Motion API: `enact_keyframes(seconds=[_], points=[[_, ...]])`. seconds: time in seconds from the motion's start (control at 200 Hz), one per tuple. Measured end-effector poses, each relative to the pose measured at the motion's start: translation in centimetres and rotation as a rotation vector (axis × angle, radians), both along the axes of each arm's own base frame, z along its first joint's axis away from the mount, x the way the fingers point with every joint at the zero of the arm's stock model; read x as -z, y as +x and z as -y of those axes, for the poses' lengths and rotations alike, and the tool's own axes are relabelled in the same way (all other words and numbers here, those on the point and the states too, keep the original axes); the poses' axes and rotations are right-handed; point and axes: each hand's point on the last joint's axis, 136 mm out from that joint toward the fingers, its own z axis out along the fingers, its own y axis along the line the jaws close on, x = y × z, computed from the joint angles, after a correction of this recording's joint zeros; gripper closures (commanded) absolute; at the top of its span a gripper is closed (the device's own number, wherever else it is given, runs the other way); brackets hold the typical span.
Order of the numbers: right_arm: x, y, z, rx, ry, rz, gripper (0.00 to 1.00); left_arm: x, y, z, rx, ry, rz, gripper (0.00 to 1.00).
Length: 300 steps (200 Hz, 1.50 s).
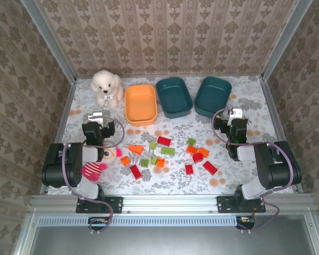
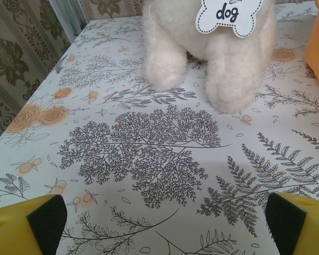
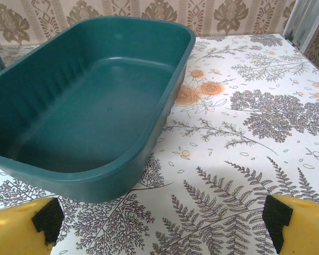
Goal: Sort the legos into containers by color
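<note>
- Legos (image 1: pixel 167 154) lie scattered on the counter (image 1: pixel 175 127), in a loose band between the two arms and nearer than the tubs. Every one of them is outside the tubs.
- Among them, a red brick (image 1: pixel 164 141) sits at the far side of the scatter, with a green brick (image 1: pixel 167 151) just beside it on the near side. An orange brick (image 1: pixel 135 149) is at the left, and a larger red brick (image 1: pixel 210 167) is at the near right.
- Three tubs stand in a row along the far side: the orange tub (image 1: pixel 141 104) on the left, the middle teal tub (image 1: pixel 173 96), then the right teal tub (image 1: pixel 213 96).
- The left tool (image 1: pixel 97 118) is open, its yellow fingers (image 2: pixel 21 223) spread wide over bare counter. It faces the white plush dog (image 2: pixel 212 58), which sits left of the orange tub and wears a bone-shaped tag (image 2: pixel 228 13) reading "dog".
- The right tool (image 1: pixel 235 116) is also spread wide and grips nothing. In its wrist view the right teal tub stands just ahead, toward the left.
- A pink-and-yellow plush toy (image 1: pixel 95 169) lies by the left arm, partly hidden under it.
</note>
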Motion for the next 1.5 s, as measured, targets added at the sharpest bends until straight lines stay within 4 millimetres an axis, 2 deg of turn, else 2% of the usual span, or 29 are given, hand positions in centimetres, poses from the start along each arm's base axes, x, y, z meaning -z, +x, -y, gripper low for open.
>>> enact_keyframes(seconds=[0.875,0.94,1.01,1.07,1.115,1.175,1.26,1.32,1.35,1.375,1.43,1.465,1.5], points=[[0.0,0.0,0.0,0.0,0.0,0.0,0.0,0.0,0.0,0.0,0.0,0.0,0.0,0.0],[0.0,0.0,0.0,0.003,-0.001,0.0,0.0,-0.3,-0.2,-0.1,-0.006,0.004,-0.002,0.0],[-0.2,-0.3,0.2,0.014,-0.008,-0.031,0.0,-1.8,-0.7,-0.2,-0.036,0.026,0.009,0.0],[-2.2,-0.7,0.3,0.027,-0.014,-0.023,0.0,-4.9,-1.2,0.3,-0.048,0.037,0.065,0.0],[-5.1,-0.9,0.1,0.029,-0.012,0.028,0.0,-8.2,-1.5,0.9,-0.049,0.037,0.14,0.0],[-10.6,-1.2,-0.4,0.026,-0.014,0.122,0.0,-12.9,-2.2,2.0,-0.042,0.043,0.249,0.0],[-20.2,-1.8,-1.8,0.017,0.039,0.248,0.0,-19.4,-3.8,4.3,-0.002,0.028,0.39,0.0],[-26.9,-2.6,-2.1,0.03,0.15,0.298,0.0,-23.2,-4.8,5.8,0.035,0.004,0.455,0.0],[-29.7,-3.3,-2.0,0.047,0.216,0.311,0.0,-24.8,-5.3,6.3,0.048,-0.015,0.471,0.0],[-31.3,-3.8,-1.9,0.061,0.273,0.317,0.0,-25.8,-5.6,6.4,0.048,-0.049,0.469,0.0],[-32.9,-4.9,-1.9,0.056,0.355,0.296,0.0,-27.2,-6.1,6.2,0.022,-0.149,0.42,0.0],[-32.5,-5.6,-2.2,0.045,0.39,0.256,0.0,-27.9,-6.3,5.7,-0.004,-0.207,0.39,0.0],[-31.2,-6.0,-2.5,0.047,0.417,0.187,0.02,-28.2,-6.5,5.2,-0.027,-0.269,0.358,0.0]])
